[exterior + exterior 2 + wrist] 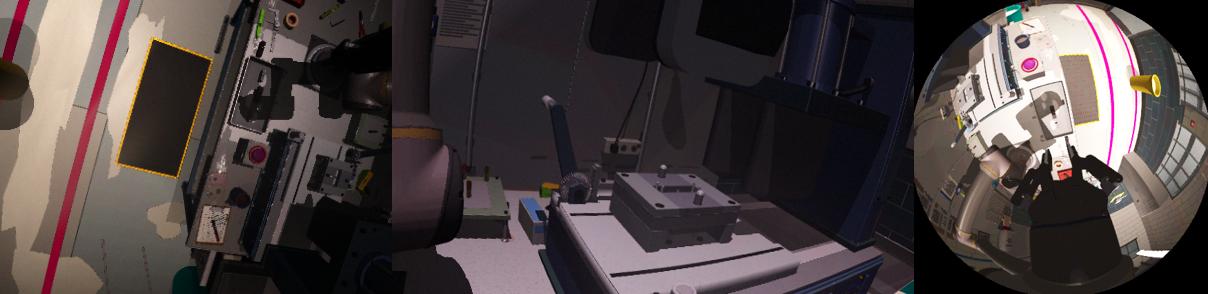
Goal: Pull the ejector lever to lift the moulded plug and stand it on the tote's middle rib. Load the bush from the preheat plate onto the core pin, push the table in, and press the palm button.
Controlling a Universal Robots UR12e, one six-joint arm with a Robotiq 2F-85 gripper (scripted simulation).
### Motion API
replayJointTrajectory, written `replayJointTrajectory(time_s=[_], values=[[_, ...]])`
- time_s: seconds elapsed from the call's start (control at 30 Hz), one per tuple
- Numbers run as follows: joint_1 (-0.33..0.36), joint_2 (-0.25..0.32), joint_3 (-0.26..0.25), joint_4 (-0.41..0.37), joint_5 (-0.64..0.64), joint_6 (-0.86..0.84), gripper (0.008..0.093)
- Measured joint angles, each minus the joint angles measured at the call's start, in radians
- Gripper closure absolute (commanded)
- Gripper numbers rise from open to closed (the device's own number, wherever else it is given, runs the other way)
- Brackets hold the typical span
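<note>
My gripper (1060, 155) hangs high above the bench, over the grey tote (1051, 108), open and empty. The tote (256, 95) lies near the bench's front edge, with a small dark rib (1051, 111) inside it. The mould block (672, 204) sits on the sliding table with two pins standing up from its top. The ejector lever (561, 140) stands upright beside the mould, its pale knob at the top. The preheat plate (484, 197) sits to the left with small bushes standing on it. The red palm button (258, 154) is set between the tote and the table rail.
Behind the mould stands the dark blue press frame (833, 110). A clipboard (214, 225), a mug (241, 198) and small tools lie along the bench. A yellow-edged black floor mat (162, 107) lies off the bench's front. The arm's base (360, 75) stands on the bench near the tote.
</note>
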Motion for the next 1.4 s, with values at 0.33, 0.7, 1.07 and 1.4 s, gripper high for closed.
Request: replayJointTrajectory(time_s=[0.33,0.7,1.07,1.4], values=[[0.000,0.000,-0.001,0.001,0.000,0.000,0.0614],[0.000,0.000,-0.001,0.001,0.000,0.004,0.0614],[0.002,-0.006,0.003,0.003,0.000,0.006,0.0614],[0.012,-0.029,0.016,0.013,0.000,0.016,0.0614]])
